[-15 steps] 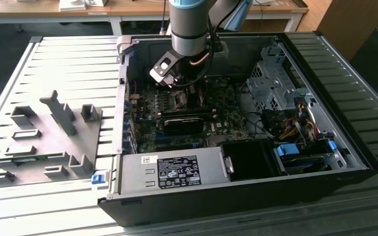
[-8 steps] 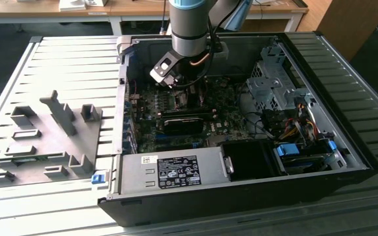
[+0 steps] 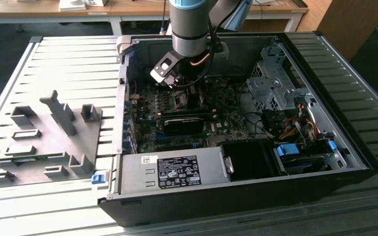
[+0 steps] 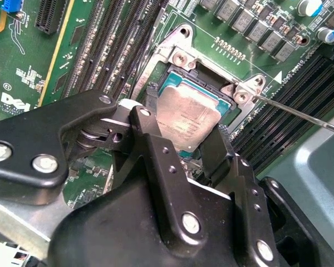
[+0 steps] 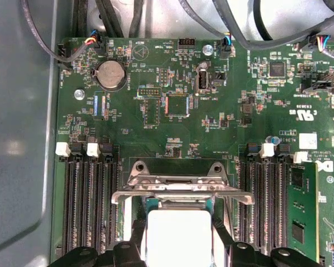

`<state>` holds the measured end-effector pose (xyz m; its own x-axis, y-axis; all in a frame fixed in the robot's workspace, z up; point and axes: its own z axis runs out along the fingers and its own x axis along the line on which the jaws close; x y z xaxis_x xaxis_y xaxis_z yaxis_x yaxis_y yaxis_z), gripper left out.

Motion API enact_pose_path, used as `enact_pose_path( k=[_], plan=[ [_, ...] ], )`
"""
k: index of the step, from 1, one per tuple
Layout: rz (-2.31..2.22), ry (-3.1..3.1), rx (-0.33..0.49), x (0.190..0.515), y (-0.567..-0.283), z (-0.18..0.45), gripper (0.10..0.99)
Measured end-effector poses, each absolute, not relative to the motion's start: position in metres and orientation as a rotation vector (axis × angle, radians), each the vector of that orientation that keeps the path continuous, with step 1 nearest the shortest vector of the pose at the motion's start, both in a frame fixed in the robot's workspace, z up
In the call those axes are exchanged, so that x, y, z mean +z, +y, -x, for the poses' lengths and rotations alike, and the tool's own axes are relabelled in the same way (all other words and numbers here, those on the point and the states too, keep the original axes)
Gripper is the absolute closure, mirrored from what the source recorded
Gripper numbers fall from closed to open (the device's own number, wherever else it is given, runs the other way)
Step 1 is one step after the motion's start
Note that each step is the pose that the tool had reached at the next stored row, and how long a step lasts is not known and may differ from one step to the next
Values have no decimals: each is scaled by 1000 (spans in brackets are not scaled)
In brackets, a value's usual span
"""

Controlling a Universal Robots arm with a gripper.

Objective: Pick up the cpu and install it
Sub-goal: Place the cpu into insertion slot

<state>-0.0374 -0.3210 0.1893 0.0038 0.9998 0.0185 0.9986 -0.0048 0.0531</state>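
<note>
cpu (image 4: 192, 119) (silver sq.) flat at socket (image 4: 206, 82)

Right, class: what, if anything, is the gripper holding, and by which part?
The cpu, held by two opposite side edges between the fingers of the gripper, at the motherboard socket.

Claw (image 4: 186, 146) round cpu (image 4: 192, 111) at socket (image 4: 177, 51)

Green motherboard (image 5: 211, 128); silver-grey cpu (image 4: 188, 114); black gripper (image 4: 183, 142); dull grey fixture (image 3: 64, 120); black computer case (image 3: 241, 199), grey inside
</note>
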Motion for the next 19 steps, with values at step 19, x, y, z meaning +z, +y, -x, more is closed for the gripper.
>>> enact_pose_path(
  k=[19],
  plan=[
    [-2208,2199,80,189,-321,37,475]
  ],
)
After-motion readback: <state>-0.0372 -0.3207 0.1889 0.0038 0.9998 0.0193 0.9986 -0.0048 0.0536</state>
